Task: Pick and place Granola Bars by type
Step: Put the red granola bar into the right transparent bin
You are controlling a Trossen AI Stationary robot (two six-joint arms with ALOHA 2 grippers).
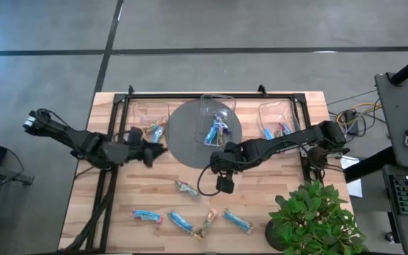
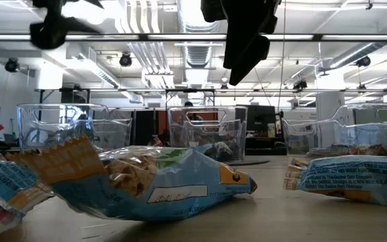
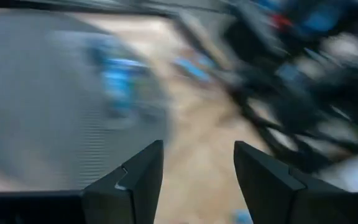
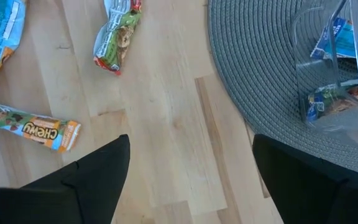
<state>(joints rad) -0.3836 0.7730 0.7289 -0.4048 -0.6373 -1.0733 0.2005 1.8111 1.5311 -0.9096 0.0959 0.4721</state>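
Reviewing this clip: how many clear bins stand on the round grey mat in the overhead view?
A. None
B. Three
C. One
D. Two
C. Only the middle clear bin stands on the round grey mat; the left bin and the right bin sit on the wood beside it.

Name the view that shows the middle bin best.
The high view: the whole middle bin shows on the grey mat, bars inside. The low view shows it far off behind wrappers; the right wrist view catches one corner; the left wrist view is a blur.
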